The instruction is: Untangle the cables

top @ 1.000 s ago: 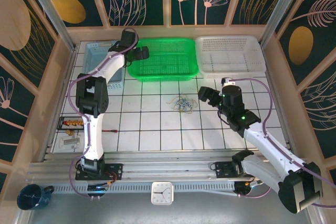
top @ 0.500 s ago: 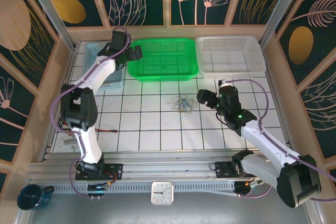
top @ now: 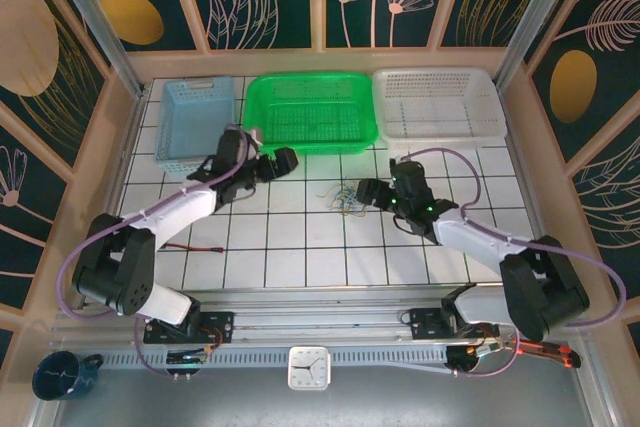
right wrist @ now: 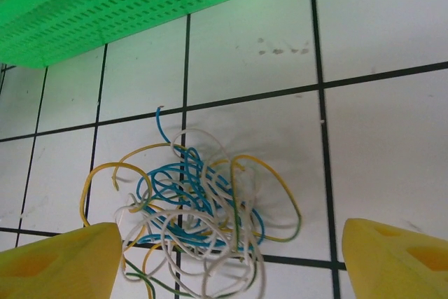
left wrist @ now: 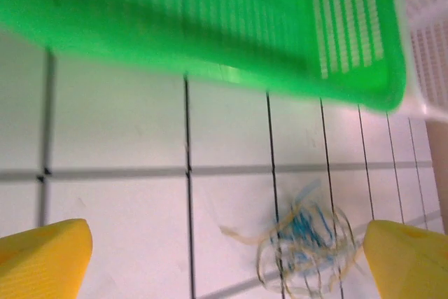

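Note:
The cables [top: 346,197] lie as one small tangle of thin blue, yellow and white wires on the white tiles in front of the green basket. My left gripper [top: 284,162] is open, well above the tiles to the left of the tangle, and apart from it. In the left wrist view the cables [left wrist: 308,243] are blurred, just inside the right fingertip [left wrist: 409,262], with the left gripper [left wrist: 224,264] wide open. My right gripper [top: 364,191] is just right of the tangle. Its wrist view has the cables [right wrist: 203,208] between the open right gripper [right wrist: 227,264] fingertips, untouched.
A blue basket [top: 195,117], a green basket [top: 310,112] and a white basket [top: 438,105] line the back of the table. The green basket's front wall [left wrist: 210,26] is close ahead of the left gripper. A thin red-tipped wire [top: 195,247] lies at the left.
The left arm has swung from the back by the blue basket to above the tiles left of the tangle. The right arm has stretched left and lowered, with its jaws a little narrower.

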You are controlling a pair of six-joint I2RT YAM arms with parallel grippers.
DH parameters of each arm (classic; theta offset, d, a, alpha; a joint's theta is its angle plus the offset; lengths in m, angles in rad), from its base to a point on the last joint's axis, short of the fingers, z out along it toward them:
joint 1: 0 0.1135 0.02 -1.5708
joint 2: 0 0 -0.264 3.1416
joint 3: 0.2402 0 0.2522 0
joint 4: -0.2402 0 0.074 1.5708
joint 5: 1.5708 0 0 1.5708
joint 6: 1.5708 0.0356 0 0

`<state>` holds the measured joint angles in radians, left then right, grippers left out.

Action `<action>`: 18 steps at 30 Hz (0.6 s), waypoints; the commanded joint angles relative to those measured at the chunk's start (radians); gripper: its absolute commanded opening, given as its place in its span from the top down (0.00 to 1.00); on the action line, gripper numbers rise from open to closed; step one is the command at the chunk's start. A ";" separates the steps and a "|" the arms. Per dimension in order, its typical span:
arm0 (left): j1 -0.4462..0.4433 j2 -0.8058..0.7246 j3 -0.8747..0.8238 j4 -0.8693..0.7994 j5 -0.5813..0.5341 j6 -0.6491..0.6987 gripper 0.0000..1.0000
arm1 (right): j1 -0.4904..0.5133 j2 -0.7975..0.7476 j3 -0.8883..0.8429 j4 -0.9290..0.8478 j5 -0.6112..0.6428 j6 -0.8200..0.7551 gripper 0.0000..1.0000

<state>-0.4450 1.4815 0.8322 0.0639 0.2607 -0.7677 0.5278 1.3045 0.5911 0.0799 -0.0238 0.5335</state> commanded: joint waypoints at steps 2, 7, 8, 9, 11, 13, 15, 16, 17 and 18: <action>-0.083 0.002 -0.062 0.223 0.033 -0.198 0.01 | 0.038 0.049 0.049 0.049 0.035 0.004 0.19; -0.131 0.047 -0.081 0.311 -0.009 -0.341 0.05 | 0.045 0.032 0.022 0.064 0.076 0.023 0.20; -0.137 0.053 -0.086 0.328 -0.016 -0.375 0.06 | 0.045 0.021 0.015 0.065 0.083 0.025 0.20; -0.144 0.060 -0.092 0.348 -0.022 -0.411 0.08 | 0.044 0.012 0.007 0.065 0.090 0.024 0.20; -0.155 0.073 -0.108 0.390 -0.031 -0.482 0.11 | 0.044 -0.007 -0.004 0.061 0.099 0.024 0.20; -0.174 0.086 -0.107 0.400 -0.051 -0.515 0.15 | 0.044 -0.021 -0.014 0.062 0.103 0.023 0.20; -0.200 0.097 -0.071 0.349 -0.095 -0.464 0.15 | 0.043 -0.034 -0.020 0.062 0.103 0.019 0.20; -0.210 0.106 -0.047 0.317 -0.107 -0.424 0.15 | 0.041 -0.038 -0.020 0.064 0.100 0.016 0.20; -0.219 0.120 -0.017 0.275 -0.122 -0.381 0.15 | 0.039 -0.041 -0.020 0.066 0.092 0.011 0.21; -0.224 0.129 0.001 0.250 -0.133 -0.349 0.15 | 0.037 -0.042 -0.018 0.068 0.081 0.005 0.21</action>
<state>-0.6483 1.5864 0.7666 0.3634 0.1890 -1.1641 0.5686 1.2858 0.5861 0.1246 0.0414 0.5407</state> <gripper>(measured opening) 0.850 0.789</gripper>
